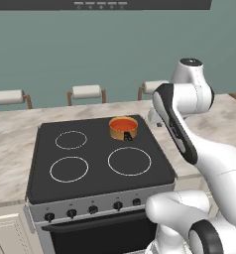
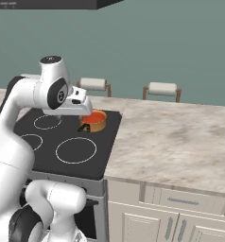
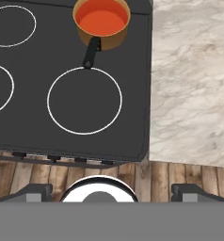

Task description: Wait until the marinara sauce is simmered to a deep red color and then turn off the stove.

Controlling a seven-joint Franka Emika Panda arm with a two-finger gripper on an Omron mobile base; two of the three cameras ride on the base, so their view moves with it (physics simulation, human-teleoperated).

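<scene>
Small black knobs (image 1: 93, 209) line the steel front of the black glass stove (image 1: 97, 183); orange-red marinara sauce (image 3: 103, 20) sits in a copper pot (image 3: 115, 38) on its back right ring. Hovering above, the gripper (image 3: 112, 190) is spread wide, empty. Risk: switching off too early, since the sauce looks more orange than deep red. No legible writing.

1. Teal-green wall (image 1: 90, 49) runs flat across the back.
2. Dark range hood (image 1: 140, 4) hangs along the top edge.
3. Marble-patterned worktop (image 2: 180, 137) stretches out wide and pale.
4. Cream cabinet fronts (image 2: 180, 212) sit beneath it.
5. White-cushioned stools (image 1: 87, 92) line up behind.
6. Wooden plank floor (image 3: 38, 176) lies below.
</scene>
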